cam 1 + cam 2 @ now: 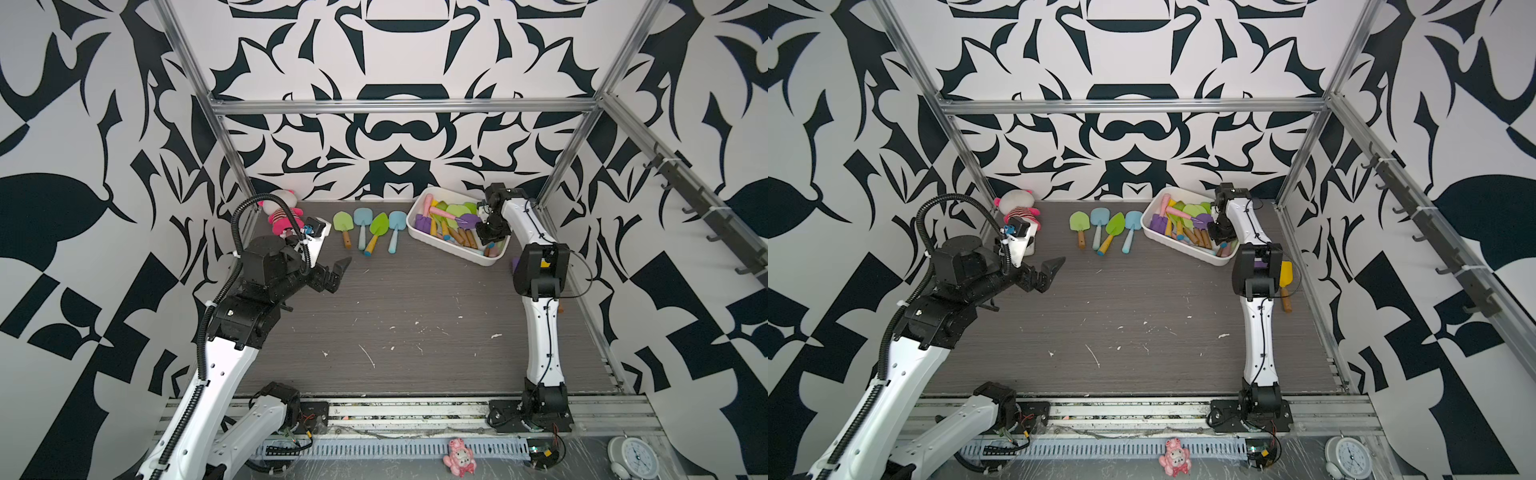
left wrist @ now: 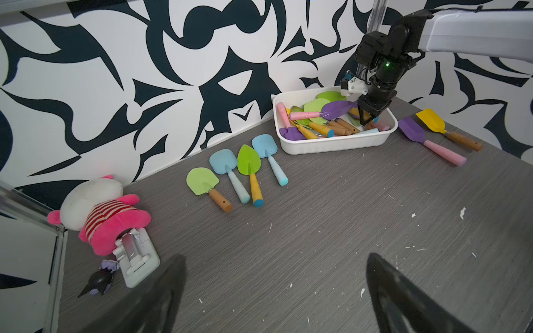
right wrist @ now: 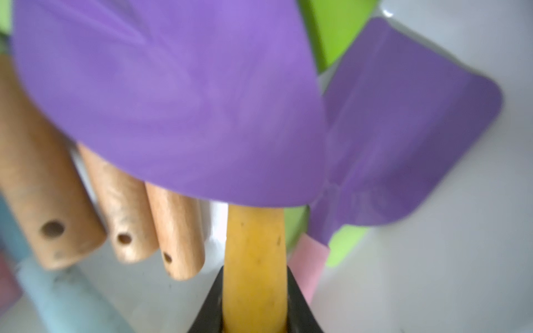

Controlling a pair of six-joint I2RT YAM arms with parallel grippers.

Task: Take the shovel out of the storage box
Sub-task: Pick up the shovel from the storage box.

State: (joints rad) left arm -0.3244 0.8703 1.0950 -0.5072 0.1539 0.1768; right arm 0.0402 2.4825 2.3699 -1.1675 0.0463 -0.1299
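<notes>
A grey table (image 1: 415, 299) with a wood-grain surface flecked with white scraps is seen nearest. Over its left side the left gripper (image 1: 340, 273) is held above the surface, its dark pointed jaws spread wide with nothing between them, apparently parked out of the way. Near the right edge a purple-bladed shovel (image 2: 415, 129) with a pink handle and a yellow-bladed shovel (image 2: 431, 119) with a wooden handle are laid flat, side by side. Farther back, in the middle, a row of four shovels (image 2: 249, 161) is laid with thin green and pale blue blades toward the far wall. At the far right the storage box (image 2: 331, 144), a shallow white plastic tub with rounded corners, is set at a slant and filled with a tangle of further shovels. The right gripper (image 2: 368, 116) is lowered into it and clenched on a smooth, rounded yellow handle (image 3: 255, 259), probably chosen as a firmer hold than a thin blade. Its own blade is hidden under a purple blade (image 3: 173, 101), beside three drilled wooden handles (image 3: 178, 230). That shovel is judged gripped but not yet lifted out. In the far left corner a soft pink and white plush toy (image 1: 282, 216) is left lying.
</notes>
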